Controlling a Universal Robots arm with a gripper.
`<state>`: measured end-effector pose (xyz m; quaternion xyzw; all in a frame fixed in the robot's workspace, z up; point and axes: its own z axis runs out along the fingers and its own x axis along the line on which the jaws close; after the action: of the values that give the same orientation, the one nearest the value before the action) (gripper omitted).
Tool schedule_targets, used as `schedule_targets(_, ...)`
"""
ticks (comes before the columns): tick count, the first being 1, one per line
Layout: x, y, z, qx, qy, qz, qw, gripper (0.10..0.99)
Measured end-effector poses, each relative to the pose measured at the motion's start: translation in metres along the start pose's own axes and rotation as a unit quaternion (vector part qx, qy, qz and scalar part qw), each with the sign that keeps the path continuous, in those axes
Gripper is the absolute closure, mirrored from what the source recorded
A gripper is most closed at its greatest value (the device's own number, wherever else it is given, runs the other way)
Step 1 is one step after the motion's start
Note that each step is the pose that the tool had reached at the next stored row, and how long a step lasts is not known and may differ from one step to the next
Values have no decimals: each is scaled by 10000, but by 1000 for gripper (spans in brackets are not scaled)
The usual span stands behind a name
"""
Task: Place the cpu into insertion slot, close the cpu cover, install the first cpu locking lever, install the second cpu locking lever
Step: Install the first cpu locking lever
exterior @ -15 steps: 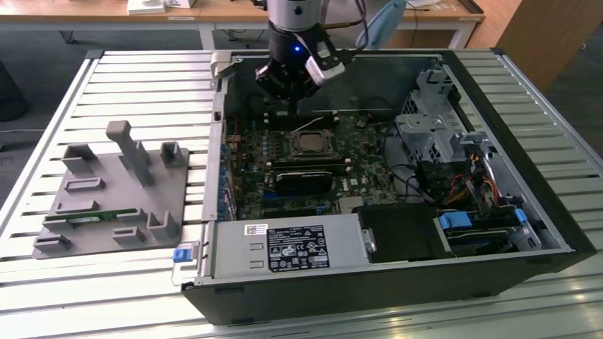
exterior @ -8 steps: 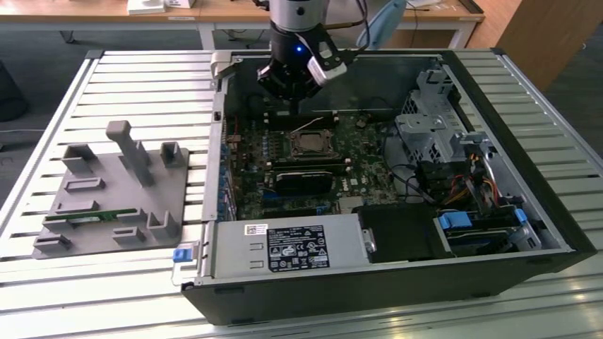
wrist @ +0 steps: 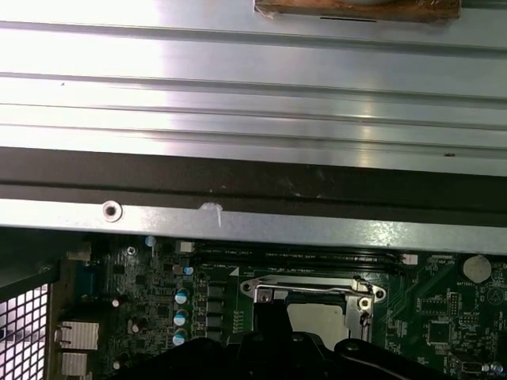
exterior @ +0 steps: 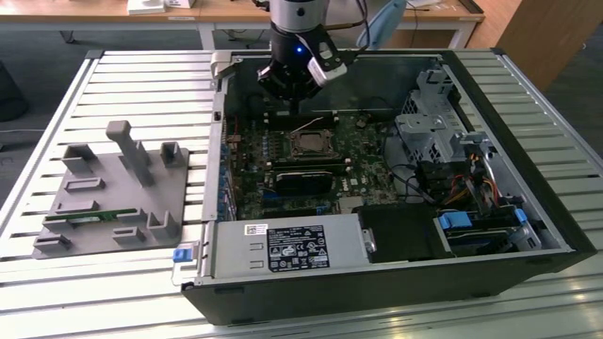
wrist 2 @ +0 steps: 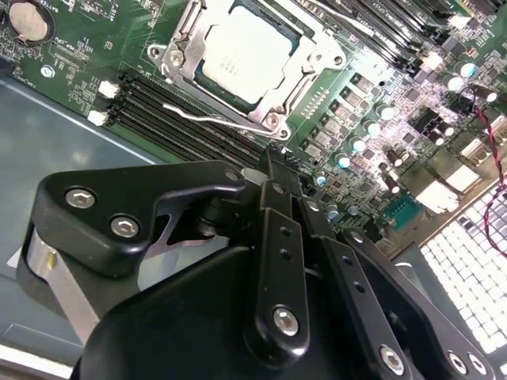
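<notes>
The cpu (wrist 2: 242, 51), with its silvery top up, lies in the socket on the green motherboard (wrist 2: 71, 59). The cpu cover (wrist 2: 313, 67), a silvery frame, lies flat around it. A thin silvery locking lever (wrist 2: 210, 117) runs along the socket's edge, and its free end points away from the frame. In the exterior view the socket (exterior: 311, 143) sits mid-board, and the lever (exterior: 303, 127) shows as a pale wire rising from its far side. My gripper (exterior: 296, 107) hangs above the board just beyond the socket, shut and holding nothing. Its black body takes up the foreground in both wrist views (wrist 2: 273, 162) (wrist: 273, 317).
The open computer case (exterior: 527, 212) lies on a slatted metal table (exterior: 94, 78). A long black card (exterior: 301, 180), a power supply (exterior: 282, 247) and a drive cage (exterior: 428, 127) surround the socket. A grey fixture (exterior: 104, 191) stands on the exterior view's left. Black memory slots (wrist 2: 158, 111) run beside the socket.
</notes>
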<state>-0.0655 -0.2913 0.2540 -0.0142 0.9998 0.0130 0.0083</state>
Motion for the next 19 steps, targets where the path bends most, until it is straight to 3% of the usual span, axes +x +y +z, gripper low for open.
schedule_targets(1,-1,0,3,-14,0,-1,10000,980)
schedule_targets(5,0,-1,33,-188,-5,4,9998,980)
schedule_targets(10,-20,-11,96,-303,-9,26,9995,980)
schedule_targets(14,-107,-15,138,-329,6,30,9995,980)
schedule_targets(19,-126,-16,175,-342,17,31,9994,980)
